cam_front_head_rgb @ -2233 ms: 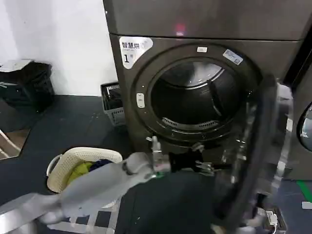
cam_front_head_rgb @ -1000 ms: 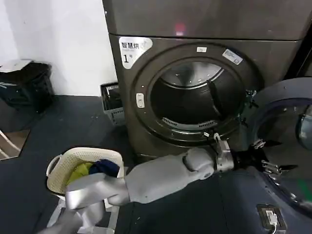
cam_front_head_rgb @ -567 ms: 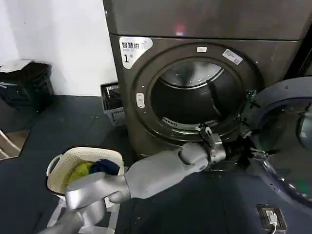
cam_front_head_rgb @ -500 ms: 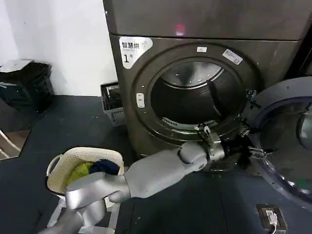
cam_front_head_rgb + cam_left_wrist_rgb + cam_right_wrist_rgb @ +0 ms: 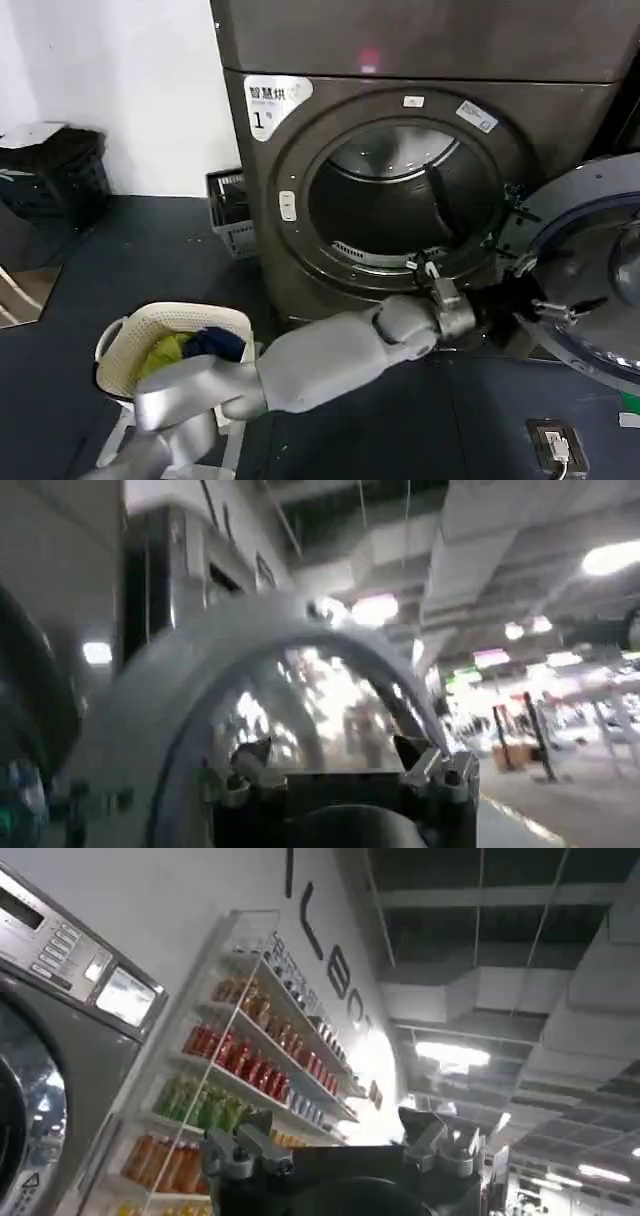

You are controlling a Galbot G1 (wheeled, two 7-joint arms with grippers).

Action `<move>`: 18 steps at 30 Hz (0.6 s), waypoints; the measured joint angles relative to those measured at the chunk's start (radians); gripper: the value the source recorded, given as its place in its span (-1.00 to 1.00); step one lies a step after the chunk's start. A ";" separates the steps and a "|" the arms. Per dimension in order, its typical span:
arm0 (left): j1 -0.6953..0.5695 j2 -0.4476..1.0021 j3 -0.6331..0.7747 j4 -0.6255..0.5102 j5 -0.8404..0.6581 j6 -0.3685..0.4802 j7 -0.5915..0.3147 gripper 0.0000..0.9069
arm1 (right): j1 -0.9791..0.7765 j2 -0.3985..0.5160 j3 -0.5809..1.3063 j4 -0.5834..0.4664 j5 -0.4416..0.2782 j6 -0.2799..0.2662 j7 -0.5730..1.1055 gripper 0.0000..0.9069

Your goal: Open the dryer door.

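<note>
At the right edge of the frame, the dryer door (image 5: 590,270) is being swung wide by the left end effector (image 5: 560,306), fingers spread at its rigid, heavy-looking rim, the likeliest hold.

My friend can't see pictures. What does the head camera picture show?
The dryer door hangs wide open at the right, showing the empty drum. The robot's left hand reaches to the door's inner side. A laundry basket sits on the floor.
</note>
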 joint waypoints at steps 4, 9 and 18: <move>0.007 0.070 -0.004 -0.037 0.005 -0.031 -0.011 1.00 | -0.003 0.000 -0.001 -0.003 -0.001 0.003 -0.001 1.00; 0.026 0.163 -0.018 -0.101 0.002 -0.031 -0.022 1.00 | -0.001 0.000 -0.002 -0.001 -0.006 0.002 -0.001 1.00; 0.054 0.402 -0.061 -0.290 -0.009 0.045 0.032 1.00 | 0.004 -0.009 0.041 0.033 -0.033 -0.035 0.053 1.00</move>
